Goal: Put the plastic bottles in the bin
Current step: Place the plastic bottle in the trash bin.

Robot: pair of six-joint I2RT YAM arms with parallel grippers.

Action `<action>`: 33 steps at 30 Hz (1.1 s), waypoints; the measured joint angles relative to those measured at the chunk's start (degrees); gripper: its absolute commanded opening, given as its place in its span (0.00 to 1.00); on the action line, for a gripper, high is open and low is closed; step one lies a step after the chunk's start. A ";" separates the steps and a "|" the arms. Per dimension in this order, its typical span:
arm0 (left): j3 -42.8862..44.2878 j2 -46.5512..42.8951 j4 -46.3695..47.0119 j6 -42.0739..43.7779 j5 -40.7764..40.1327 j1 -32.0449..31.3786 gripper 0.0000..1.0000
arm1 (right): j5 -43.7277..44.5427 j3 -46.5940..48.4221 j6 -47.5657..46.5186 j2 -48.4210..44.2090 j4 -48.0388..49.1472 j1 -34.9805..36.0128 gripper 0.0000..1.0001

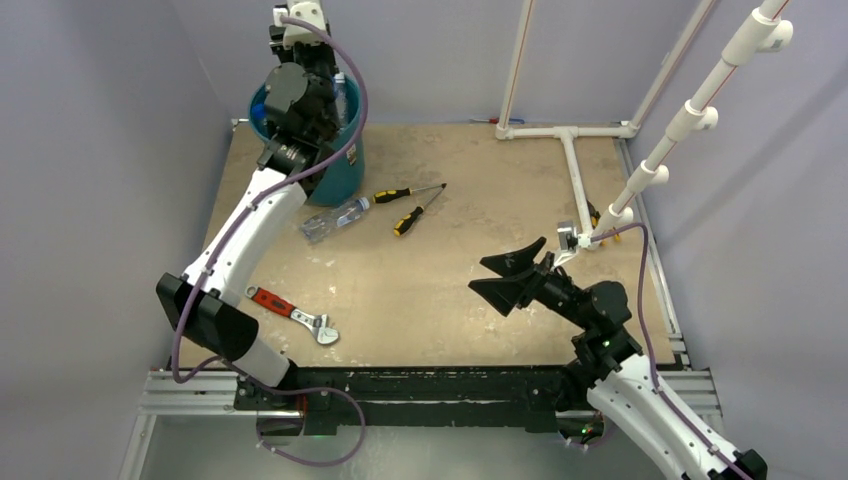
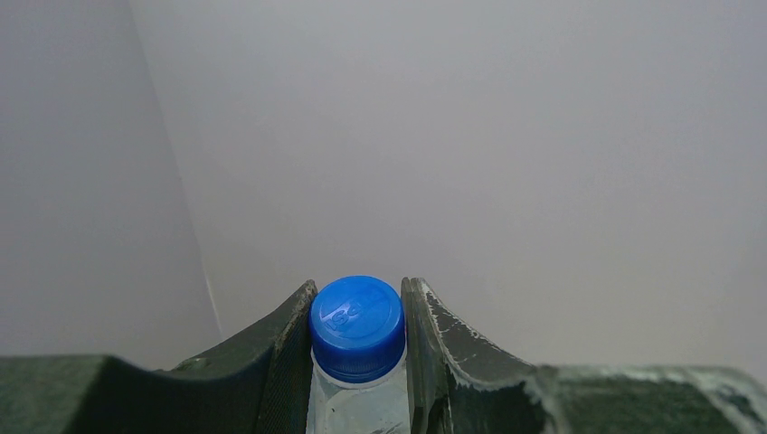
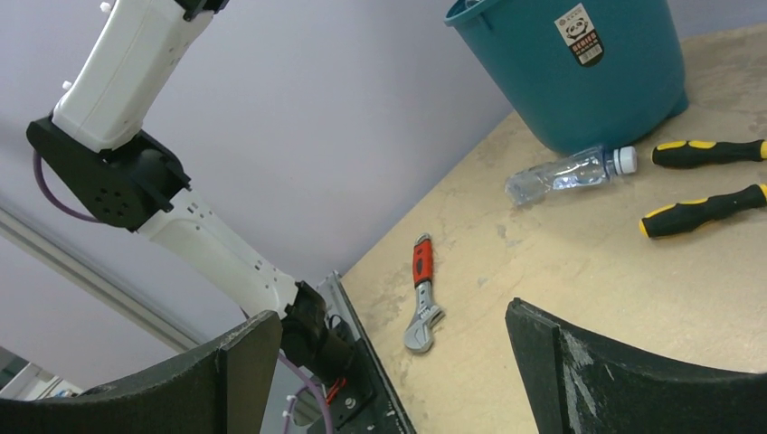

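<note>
**Bottle gripped over the bin in the far-left corner**

Left gripper [image 2: 359, 289] has its fingers clamped on the neck of a blue-capped bottle [image 2: 357, 327]. It is raised over the teal bin [image 1: 340, 172] at the table's [image 1: 450, 310] far-left corner, close to both walls. The arm covers most of the bin's mouth, but a clear bottle inside still shows. Another bottle [image 1: 335, 218] lies just near of the bin, beside two screwdrivers [image 1: 408, 192]. The right gripper [image 1: 507, 277] hangs right of centre, fingers wide apart. A wrench [image 1: 295, 312] lies by the near-left edge.
</note>
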 measured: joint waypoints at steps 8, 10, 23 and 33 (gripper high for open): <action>-2.43 0.68 -3.74 -12.26 -1.01 10.40 0.00 | 0.00 -0.09 -0.31 0.83 0.28 0.00 0.98; -3.10 0.68 -6.36 -17.81 -0.24 14.21 0.00 | 0.00 -0.09 -0.33 0.90 0.24 0.00 0.98; -13.42 0.50 -13.44 -38.23 10.60 20.94 0.16 | 0.04 -0.07 -0.72 -0.13 -0.83 0.00 0.98; -14.47 -1.75 -14.73 -42.01 14.93 20.76 0.96 | 0.22 -0.07 -1.40 -0.72 -1.70 0.00 0.98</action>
